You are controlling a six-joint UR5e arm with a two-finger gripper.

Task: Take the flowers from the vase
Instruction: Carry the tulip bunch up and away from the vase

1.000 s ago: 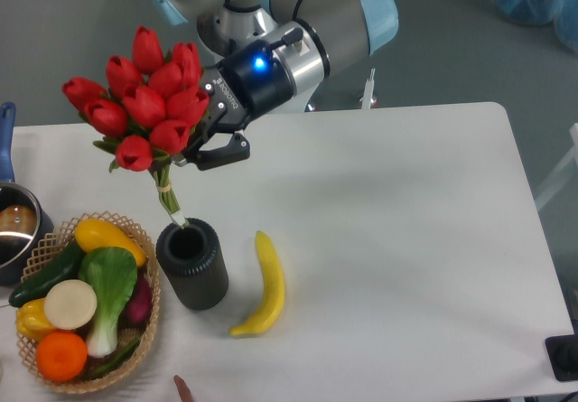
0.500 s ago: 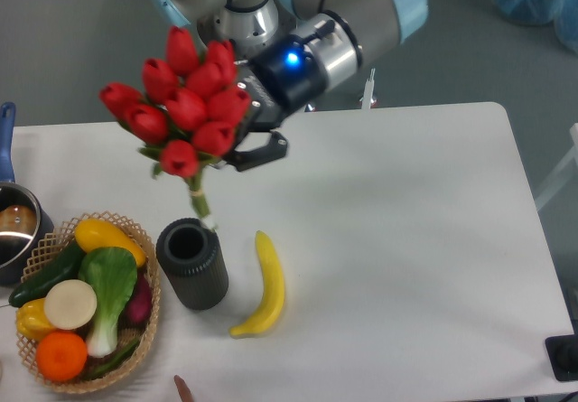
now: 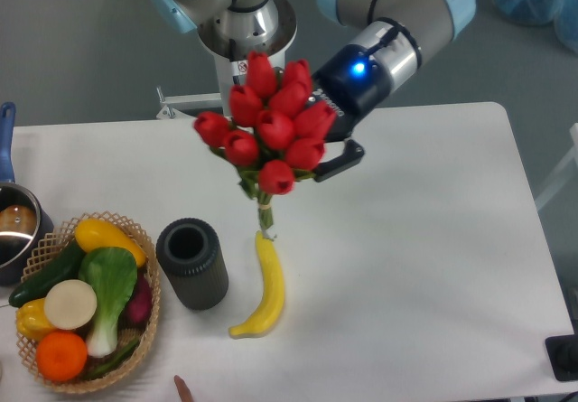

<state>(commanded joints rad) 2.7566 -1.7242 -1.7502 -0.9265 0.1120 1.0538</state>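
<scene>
— While the black two-finger gripper (image 3: 312, 163) is hanging up over the white table (image 3: 424, 239), what is it pinching?

— It is pinching the bunch of red tulip flowers with green leaves (image 3: 266, 131). One dark finger (image 3: 341, 158) is sticking out on the right of the red buds. The other finger is hiding behind the bunch.

— Where are the flowers sitting next to the gripper?

— The red buds are crowding right in front of it and to its left. The short bound stems are pointing down below it. The stem tips are hanging just over the top end of the long yellow banana (image 3: 263, 286).

— And the short dark ribbed round vase (image 3: 192, 263)?

— It is standing below the gripper and off to its left, apart from the stems. Its round mouth is showing open, with nothing in it.

— What else is lying down there?

— Farther left of the vase, the round woven wicker basket (image 3: 144, 348) is holding vegetables and an orange. Past that, at the table's edge, the metal pot with a blue handle (image 3: 11, 226) is peeking in.

— And the arm?

— The grey and light blue robot arm (image 3: 397, 4) is reaching in from above the gripper, with a small blue light glowing on its wrist.
</scene>
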